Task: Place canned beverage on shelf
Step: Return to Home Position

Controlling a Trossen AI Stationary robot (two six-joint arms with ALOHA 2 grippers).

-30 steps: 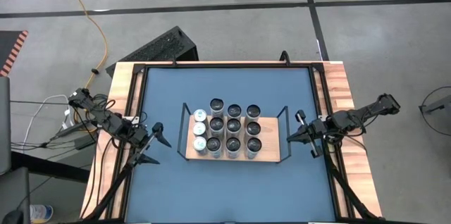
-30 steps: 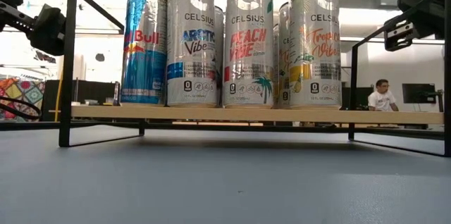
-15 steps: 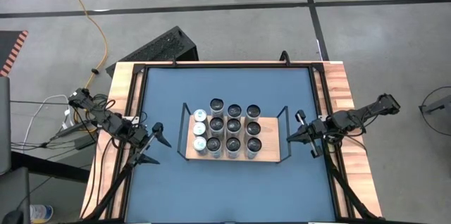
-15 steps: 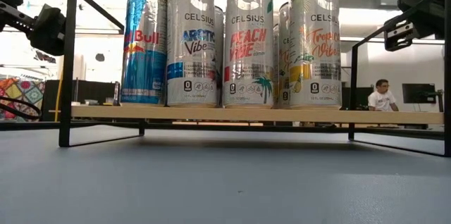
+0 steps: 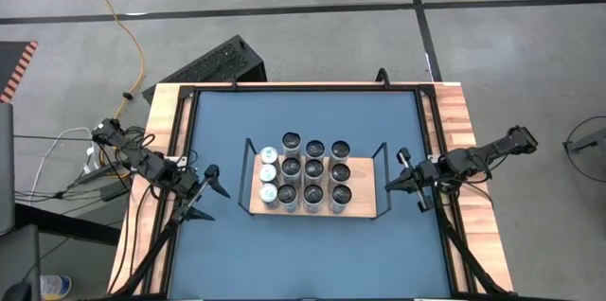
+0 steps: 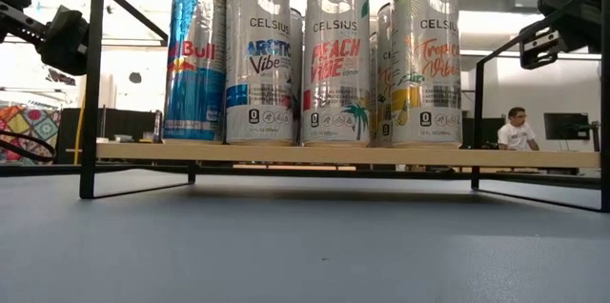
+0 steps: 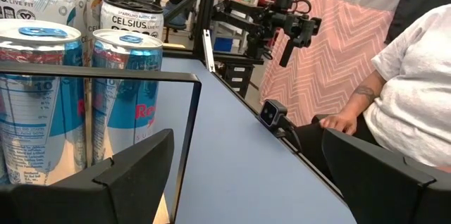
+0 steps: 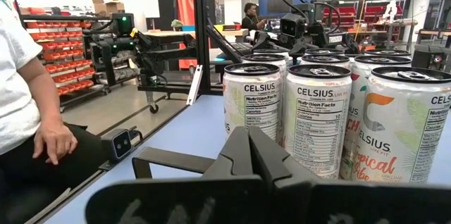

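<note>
Both arms at the sides of the blue table (image 5: 312,254), as seen from the room. The shelf (image 5: 367,190), a light wooden board in a black wire frame with raised end rails, stands at the middle of the table. Twelve cans (image 5: 314,168) stand upright on it in four lines of three, close together and grouped toward the board's left end. The line nearest the left arm is made up of blue-and-silver cans (image 6: 195,65). The other nine are taller silver cans, and the front three carry a blue label (image 6: 262,55), a pink label (image 6: 335,55) and an orange label (image 6: 426,55). The left gripper (image 5: 214,184) hangs over the table beside the shelf's left end rail, apart from it; its fingers (image 7: 134,178) are spread wide and hold nothing. The right gripper (image 5: 390,185) sits near the right end rail, pointing at the cans; its fingers (image 8: 246,155) are pressed together with nothing between them. A person in a white shirt (image 7: 412,97) sits beyond the table's edge, one hand (image 7: 345,122) resting on a lap.
</note>
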